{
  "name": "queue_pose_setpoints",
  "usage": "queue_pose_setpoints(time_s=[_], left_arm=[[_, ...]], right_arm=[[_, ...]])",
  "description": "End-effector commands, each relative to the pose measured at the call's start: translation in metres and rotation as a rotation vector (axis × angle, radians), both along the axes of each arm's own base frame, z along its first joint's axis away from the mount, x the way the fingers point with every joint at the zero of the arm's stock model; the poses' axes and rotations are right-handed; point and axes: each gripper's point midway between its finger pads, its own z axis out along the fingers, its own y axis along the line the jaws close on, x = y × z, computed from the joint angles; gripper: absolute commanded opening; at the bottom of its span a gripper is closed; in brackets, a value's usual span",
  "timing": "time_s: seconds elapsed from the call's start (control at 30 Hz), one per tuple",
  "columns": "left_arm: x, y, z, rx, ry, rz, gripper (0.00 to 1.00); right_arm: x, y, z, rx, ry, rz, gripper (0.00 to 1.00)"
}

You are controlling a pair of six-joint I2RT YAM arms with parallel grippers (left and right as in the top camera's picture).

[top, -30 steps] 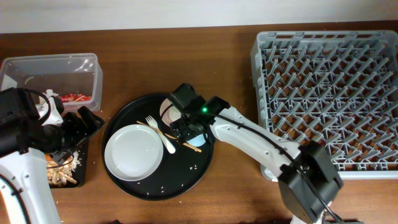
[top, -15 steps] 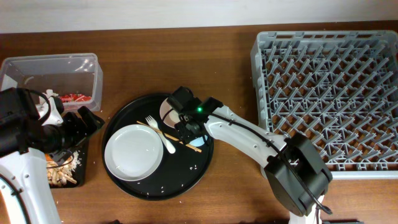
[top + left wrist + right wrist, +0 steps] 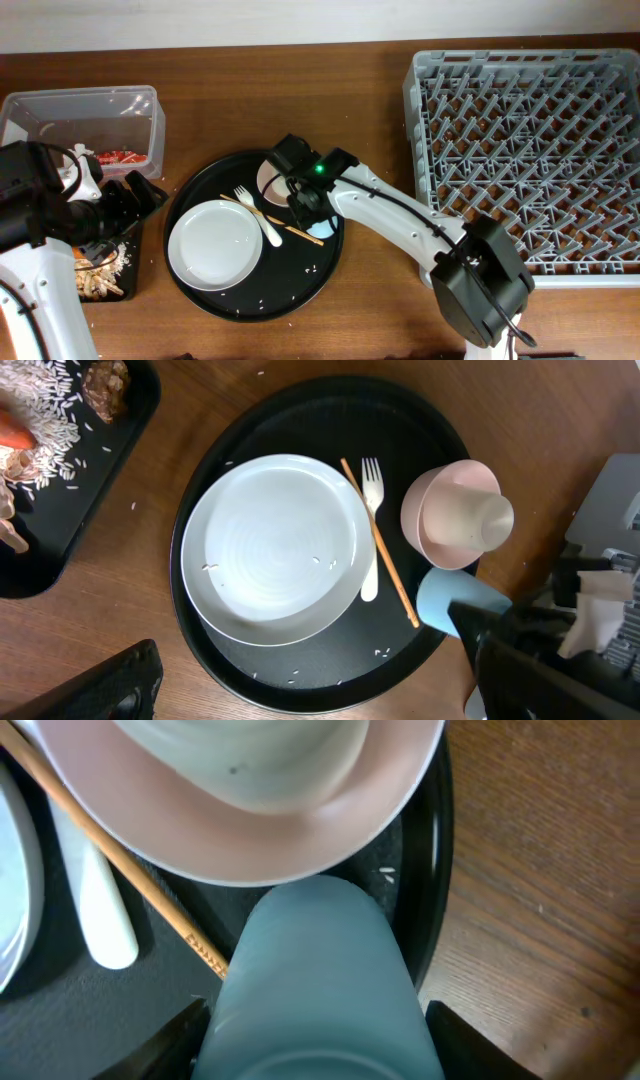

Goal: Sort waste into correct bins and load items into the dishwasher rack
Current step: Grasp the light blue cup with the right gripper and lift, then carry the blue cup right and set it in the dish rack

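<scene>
On the round black tray a light blue cup stands upside down, and my right gripper is shut on it, a finger pressed against each flank. Just beyond it sits the pinkish bowl with a small white cup inside. The white plate, white fork and a wooden chopstick share the tray. My left gripper hangs wide open and empty left of the tray. The grey dishwasher rack stands at the right.
A clear tub at the far left holds a red wrapper. In front of it a shallow black tray carries rice, brown scraps and an orange carrot. Loose rice grains dot the round tray.
My right gripper has narrowed its jaws onto the blue cup and shifted slightly. The left arm has stayed still.
</scene>
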Motion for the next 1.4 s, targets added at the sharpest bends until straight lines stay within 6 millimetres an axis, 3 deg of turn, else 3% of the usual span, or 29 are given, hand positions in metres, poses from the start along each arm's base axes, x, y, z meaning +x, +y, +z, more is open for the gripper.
queue_pose_setpoints(time_s=[0.0,0.17,0.27,0.33,0.4,0.5,0.53,0.7,0.77,0.8,0.87,1.0,1.17,1.37], left_arm=[[-0.001,0.001,0.001,0.002,-0.002,0.011,0.99],[-0.001,0.001,0.001,0.002,-0.002,0.011,0.99],[-0.001,0.001,0.001,0.003,-0.002,0.011,0.99],[-0.001,0.001,0.001,0.003,-0.002,0.011,0.99],[-0.001,0.001,0.001,0.003,-0.002,0.011,0.99],[-0.001,0.001,0.001,0.002,-0.002,0.011,0.99],[-0.001,0.001,0.001,0.002,-0.002,0.011,0.99],[-0.001,0.001,0.001,0.002,-0.002,0.011,0.99],[-0.001,0.001,0.001,0.002,-0.002,0.011,0.99],[-0.001,0.001,0.001,0.003,-0.002,0.011,0.99],[-0.001,0.001,0.001,0.003,-0.002,0.011,0.99],[-0.001,0.001,0.001,0.003,-0.003,0.011,0.99],[-0.001,0.001,0.001,0.002,-0.002,0.011,0.99],[-0.001,0.001,0.001,0.003,-0.002,0.011,0.99]], right_arm=[[0.008,0.003,0.045,0.049,-0.059,-0.012,0.54],[0.018,-0.019,0.099,0.066,-0.089,-0.064,0.51],[0.039,-0.07,0.132,0.011,-0.151,-0.168,0.5],[0.051,-0.111,0.147,-0.033,-0.177,-0.255,0.51],[0.064,-0.165,0.159,-0.065,-0.18,-0.344,0.54],[0.076,-0.24,0.162,-0.09,-0.171,-0.514,0.55],[0.08,-0.274,0.162,-0.095,-0.171,-0.6,0.55],[0.074,-0.399,0.161,-0.093,-0.192,-0.918,0.56],[0.069,-0.429,0.16,-0.031,-0.201,-1.002,0.64],[0.067,-0.44,0.159,-0.01,-0.203,-1.033,0.68],[0.06,-0.463,0.153,0.015,-0.192,-1.093,0.68],[0.054,-0.483,0.13,0.04,-0.133,-1.15,0.69],[0.058,-0.487,0.109,0.035,-0.086,-1.155,0.82],[0.058,-0.48,0.107,0.071,-0.066,-1.147,0.97]])
